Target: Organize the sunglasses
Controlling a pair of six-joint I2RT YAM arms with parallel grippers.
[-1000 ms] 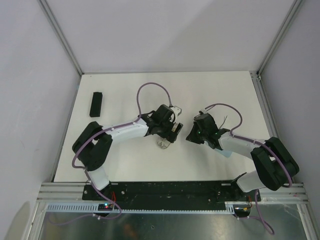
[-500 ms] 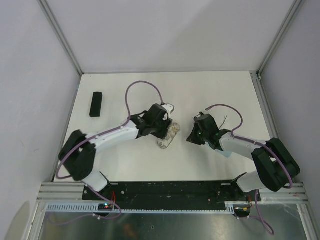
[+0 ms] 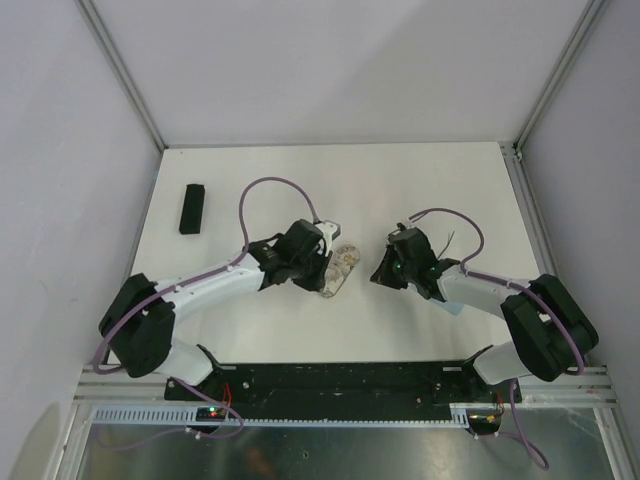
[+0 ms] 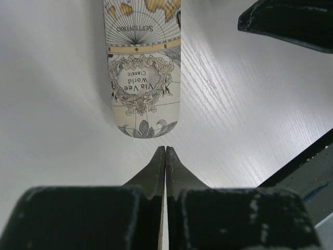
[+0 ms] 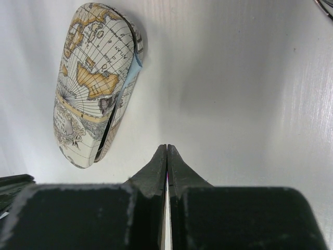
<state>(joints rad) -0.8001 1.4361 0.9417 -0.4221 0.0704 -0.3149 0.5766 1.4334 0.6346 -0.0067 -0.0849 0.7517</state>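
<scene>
Left gripper (image 4: 165, 151): jaws pressed together, nothing gripped; tips held just short of rounded end of map-print case (image 4: 143, 78). Right gripper (image 5: 166, 148): jaws likewise pressed together, empty, near case's other side. Case laid flat on white table (image 3: 420, 180) between grippers. Sunglasses (image 5: 323, 5): only thin dark wire sliver seen, beyond right gripper. Black oblong case (image 3: 192, 208) placed far left.

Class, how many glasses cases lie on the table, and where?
2. The map-patterned case lies in the middle of the table; the black oblong case lies near its left edge, farther back. Others may be hidden under the arms.
</scene>
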